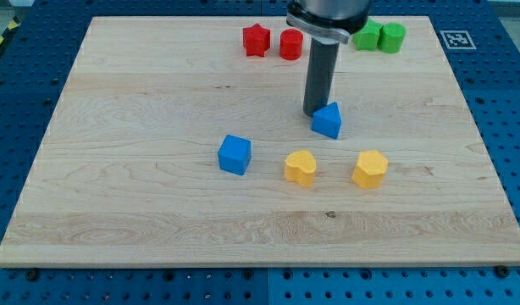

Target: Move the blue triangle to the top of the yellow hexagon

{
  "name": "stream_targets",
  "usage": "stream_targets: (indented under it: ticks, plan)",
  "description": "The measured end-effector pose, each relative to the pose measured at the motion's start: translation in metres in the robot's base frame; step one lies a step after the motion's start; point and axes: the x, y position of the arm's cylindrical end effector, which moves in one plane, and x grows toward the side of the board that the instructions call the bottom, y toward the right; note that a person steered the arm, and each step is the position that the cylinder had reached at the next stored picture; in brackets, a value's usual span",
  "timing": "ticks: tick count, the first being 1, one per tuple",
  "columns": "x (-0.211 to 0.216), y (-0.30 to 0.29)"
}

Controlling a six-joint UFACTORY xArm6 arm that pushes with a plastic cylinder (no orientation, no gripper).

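The blue triangle (pixel 328 120) lies near the middle of the wooden board (pixel 141 195). My tip (pixel 314 113) stands right against the triangle's upper left side. The yellow hexagon (pixel 370 169) lies below and to the right of the triangle, a short gap away.
A yellow heart-shaped block (pixel 301 168) lies left of the hexagon, and a blue cube (pixel 235 155) further left. A red star (pixel 257 40) and a red cylinder (pixel 290 44) sit near the view's top, with two green blocks (pixel 379 36) at the top right, partly behind the arm.
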Motion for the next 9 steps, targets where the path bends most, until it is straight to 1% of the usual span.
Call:
stream_targets:
  ticks: [1,2,3,4,5,6,8,9]
  plan:
    - [0.027,0.003]
    - [0.041,0.007]
    - [0.044,0.006]
    - [0.059,-0.016]
    - [0.068,-0.023]
    - [0.068,-0.011]
    - [0.068,0.045]
    - [0.065,0.059]
